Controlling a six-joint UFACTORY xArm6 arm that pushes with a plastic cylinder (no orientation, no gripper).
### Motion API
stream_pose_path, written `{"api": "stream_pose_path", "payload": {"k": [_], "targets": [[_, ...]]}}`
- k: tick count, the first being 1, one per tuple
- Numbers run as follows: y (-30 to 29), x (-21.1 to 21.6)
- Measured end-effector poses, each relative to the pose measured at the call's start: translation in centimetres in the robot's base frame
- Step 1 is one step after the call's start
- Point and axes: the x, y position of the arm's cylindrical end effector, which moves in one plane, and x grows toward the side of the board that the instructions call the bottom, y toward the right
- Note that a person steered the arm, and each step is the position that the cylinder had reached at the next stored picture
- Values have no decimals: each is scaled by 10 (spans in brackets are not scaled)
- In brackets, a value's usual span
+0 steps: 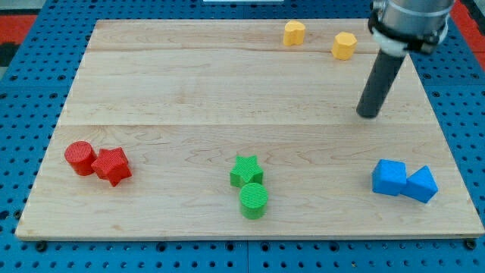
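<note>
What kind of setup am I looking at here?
Likely a lab tabletop rig: a wooden board on a blue pegboard base, small coloured blocks such as the green star, and my tip clear of every block.

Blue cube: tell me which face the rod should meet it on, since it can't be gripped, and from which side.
No grip is possible; my tip only pushes. The blue cube touches the blue triangular block on its right, so its left and top faces are open. Probably best is the flat left face, approached from the view's left. My tip sits above it, apart.
</note>
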Motion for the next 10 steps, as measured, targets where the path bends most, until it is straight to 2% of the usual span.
{"api": "stream_pose_path", "payload": {"k": [1,2,4,5,6,7,10], "targets": [[15,-48],[28,-61],[-14,-133],[4,-127],[-55,-123],[-101,-138],[-132,-152]]}}
